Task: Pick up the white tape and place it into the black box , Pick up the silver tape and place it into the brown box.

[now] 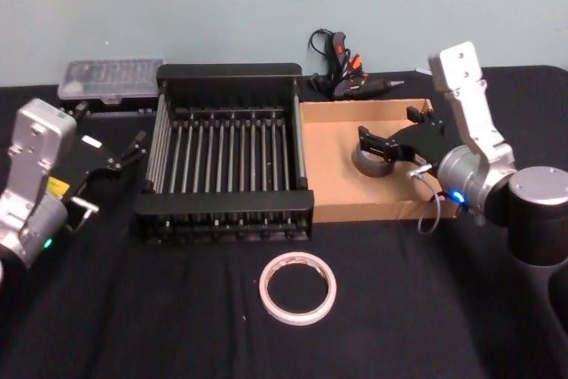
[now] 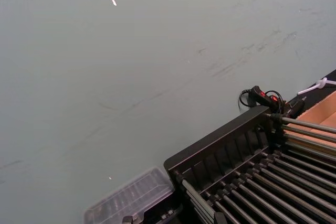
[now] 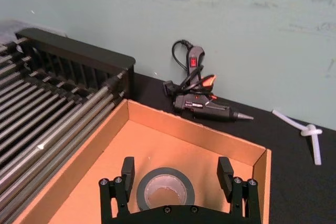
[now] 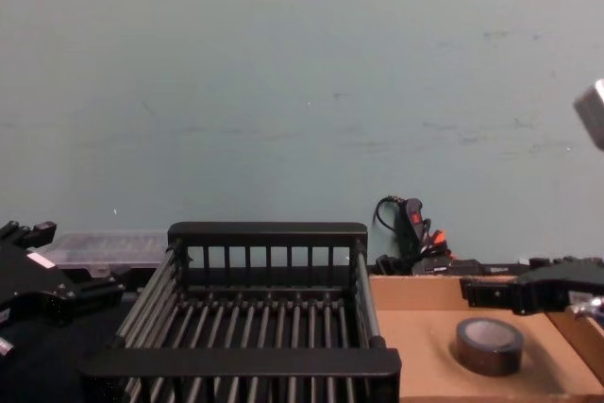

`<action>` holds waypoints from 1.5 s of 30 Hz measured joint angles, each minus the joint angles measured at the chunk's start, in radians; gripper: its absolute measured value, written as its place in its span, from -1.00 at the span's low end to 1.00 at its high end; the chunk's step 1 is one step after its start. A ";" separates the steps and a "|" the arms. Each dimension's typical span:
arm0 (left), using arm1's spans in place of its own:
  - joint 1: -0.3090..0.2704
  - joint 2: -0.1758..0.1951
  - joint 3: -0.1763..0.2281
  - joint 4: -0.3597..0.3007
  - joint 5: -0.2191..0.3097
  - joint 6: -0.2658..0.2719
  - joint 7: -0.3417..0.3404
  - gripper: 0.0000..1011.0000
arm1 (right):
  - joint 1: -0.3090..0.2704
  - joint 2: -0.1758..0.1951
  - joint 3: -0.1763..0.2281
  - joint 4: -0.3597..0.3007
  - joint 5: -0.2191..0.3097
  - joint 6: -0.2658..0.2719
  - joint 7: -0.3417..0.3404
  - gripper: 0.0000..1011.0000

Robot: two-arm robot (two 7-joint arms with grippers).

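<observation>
Silver tape (image 1: 376, 161) lies in the brown box (image 1: 330, 146), right gripper (image 1: 387, 143) spread open above it.
White tape (image 1: 299, 287) near the table's front edge, before the black box (image 1: 227, 72); left gripper (image 1: 124, 153) open at the left edge.

silver tape (image 1: 375, 162) in brown box (image 1: 330, 139), white tape (image 1: 299, 286) before black box (image 1: 227, 217)

Matt cardboard brown box (image 1: 333, 157)
</observation>
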 joint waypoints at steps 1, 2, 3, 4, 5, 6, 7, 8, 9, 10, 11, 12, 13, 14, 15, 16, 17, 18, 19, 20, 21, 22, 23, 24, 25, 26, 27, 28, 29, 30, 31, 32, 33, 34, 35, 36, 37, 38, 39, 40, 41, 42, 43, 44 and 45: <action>0.000 0.000 0.000 0.000 0.000 0.000 0.000 0.98 | -0.010 0.005 0.005 -0.019 0.004 0.003 0.008 0.98; 0.000 0.000 0.000 0.000 0.000 0.000 0.000 0.98 | -0.015 0.007 0.006 -0.029 0.006 0.004 0.011 0.98; 0.000 0.000 0.000 0.000 0.000 0.000 0.000 0.98 | -0.027 0.014 0.010 -0.052 0.011 0.007 0.020 0.98; 0.000 0.000 0.000 0.000 0.000 0.000 0.000 0.98 | -0.027 0.014 0.010 -0.052 0.011 0.007 0.020 0.98; 0.000 0.000 0.000 0.000 0.000 0.000 0.000 0.98 | -0.041 0.023 0.013 -0.076 0.017 0.010 0.029 0.98; 0.000 0.000 0.000 0.000 0.000 0.000 0.000 0.98 | -0.057 0.032 0.016 -0.100 0.024 0.012 0.039 0.98; 0.000 0.000 0.000 0.000 0.000 0.000 0.000 0.98 | -0.065 0.037 0.017 -0.112 0.027 0.013 0.044 0.98; 0.000 0.000 0.000 0.000 0.000 0.000 0.000 0.98 | -0.071 0.041 0.018 -0.122 0.029 0.014 0.047 0.98; 0.000 0.000 0.000 0.000 0.000 0.000 0.000 0.98 | -0.079 0.046 0.020 -0.134 0.033 0.015 0.051 0.98; 0.000 0.000 0.000 0.000 0.000 0.000 0.000 0.98 | -0.088 0.052 0.020 -0.147 0.036 0.016 0.056 0.98; 0.000 0.000 0.000 0.000 0.000 0.000 0.000 0.98 | -0.105 0.063 0.023 -0.170 0.043 0.017 0.064 0.98; 0.000 0.000 0.000 0.000 0.000 0.000 0.000 0.98 | -0.114 0.069 0.024 -0.183 0.047 0.017 0.067 0.98; 0.000 0.000 0.000 0.000 0.000 0.000 0.000 0.98 | -0.123 0.074 0.025 -0.196 0.051 0.017 0.072 0.98; 0.000 0.000 0.000 0.000 0.000 0.000 0.000 0.98 | -0.142 0.087 0.027 -0.219 0.059 0.018 0.080 0.98; 0.000 0.000 0.000 0.000 0.000 0.000 0.000 0.98 | -0.152 0.093 0.027 -0.232 0.063 0.018 0.083 0.98; 0.000 0.000 0.000 0.000 0.000 0.000 0.000 0.98 | -0.163 0.101 0.027 -0.246 0.067 0.017 0.087 0.98; 0.000 0.000 0.000 0.000 0.000 0.000 0.000 0.98 | -0.181 0.112 0.028 -0.267 0.073 0.016 0.093 0.98; 0.000 0.000 0.000 0.000 0.000 0.000 0.000 0.98 | -0.190 0.118 0.028 -0.277 0.076 0.014 0.096 0.98; 0.000 0.000 0.000 0.000 0.000 0.000 0.000 0.98 | -0.200 0.124 0.028 -0.287 0.079 0.010 0.099 0.98; 0.000 0.000 0.000 0.000 0.000 0.000 0.000 0.98 | -0.209 0.130 0.027 -0.296 0.082 0.007 0.102 0.98; 0.000 0.000 0.000 0.000 0.000 0.000 0.000 0.98 | -0.228 0.142 0.026 -0.313 0.088 -0.003 0.110 0.98; 0.000 0.000 0.000 0.000 0.000 0.000 0.000 0.98 | -0.237 0.148 0.026 -0.320 0.090 -0.009 0.114 0.98; 0.000 0.000 0.000 0.000 0.000 0.000 0.000 0.98 | -0.246 0.153 0.025 -0.326 0.093 -0.015 0.118 0.98; 0.000 0.000 0.000 0.000 0.000 0.000 0.000 0.98 | -0.264 0.165 0.023 -0.338 0.099 -0.031 0.127 0.98; 0.000 0.000 0.000 0.000 0.000 0.000 0.000 0.98 | -0.282 0.176 0.021 -0.349 0.106 -0.048 0.136 0.98; 0.000 0.000 0.000 0.000 0.000 0.000 0.000 0.98 | -0.282 0.176 0.021 -0.349 0.106 -0.048 0.136 0.98; 0.000 0.000 0.000 0.000 0.000 0.000 0.000 0.98 | -0.299 0.187 0.018 -0.358 0.112 -0.068 0.147 0.98; 0.000 0.000 0.000 0.000 0.000 0.000 0.000 0.98 | -0.309 0.193 0.016 -0.362 0.114 -0.078 0.152 0.98; 0.000 0.000 0.000 0.000 0.000 0.000 0.000 0.98 | -0.316 0.198 0.014 -0.365 0.116 -0.089 0.157 0.98; 0.000 0.000 0.000 0.000 0.000 0.000 0.000 0.98 | -0.330 0.208 0.011 -0.370 0.120 -0.106 0.164 0.98; 0.000 0.000 0.000 0.000 0.000 0.000 0.000 0.98 | -0.337 0.213 0.009 -0.372 0.121 -0.116 0.168 0.98; 0.000 0.000 0.000 0.000 0.000 0.000 0.000 0.98 | -0.344 0.218 0.006 -0.374 0.123 -0.124 0.172 0.98; 0.000 0.000 0.000 0.000 0.000 0.000 0.000 0.98 | -0.356 0.228 -0.002 -0.377 0.123 -0.140 0.178 0.98; 0.000 0.000 0.000 0.000 0.000 0.000 0.000 0.98 | -0.363 0.233 -0.006 -0.379 0.123 -0.146 0.180 0.98; 0.000 0.000 0.000 0.000 0.000 0.000 0.000 0.98 | -0.368 0.238 -0.011 -0.380 0.122 -0.152 0.183 0.98; 0.000 0.000 0.000 0.000 0.000 0.000 0.000 0.98 | -0.373 0.242 -0.016 -0.381 0.122 -0.158 0.184 0.98; 0.000 0.000 0.000 0.000 0.000 0.000 0.000 0.98 | -0.381 0.249 -0.024 -0.383 0.120 -0.165 0.185 0.98; 0.000 0.000 0.000 0.000 0.000 0.000 0.000 0.98 | -0.384 0.253 -0.028 -0.384 0.119 -0.168 0.186 0.98; 0.000 0.000 0.000 0.000 0.000 0.000 0.000 0.98 | -0.390 0.259 -0.038 -0.387 0.117 -0.171 0.186 0.98; 0.000 0.000 0.000 0.000 0.000 0.000 0.000 0.98 | -0.393 0.262 -0.043 -0.388 0.115 -0.172 0.186 0.98; 0.000 0.000 0.000 0.000 0.000 0.000 0.000 0.98 | -0.393 0.262 -0.043 -0.388 0.115 -0.172 0.186 0.98; 0.000 0.000 0.000 0.000 0.000 0.000 0.000 0.98 | -0.396 0.266 -0.052 -0.389 0.111 -0.172 0.186 0.98; 0.000 0.000 0.000 0.000 0.000 0.000 0.000 0.98 | -0.397 0.269 -0.062 -0.390 0.105 -0.170 0.184 0.98; 0.000 0.000 0.000 0.000 0.000 0.000 0.000 0.98 | -0.397 0.269 -0.062 -0.390 0.105 -0.170 0.184 0.98; 0.000 0.000 0.000 0.000 0.000 0.000 0.000 0.98 | -0.398 0.271 -0.073 -0.390 0.096 -0.165 0.180 0.98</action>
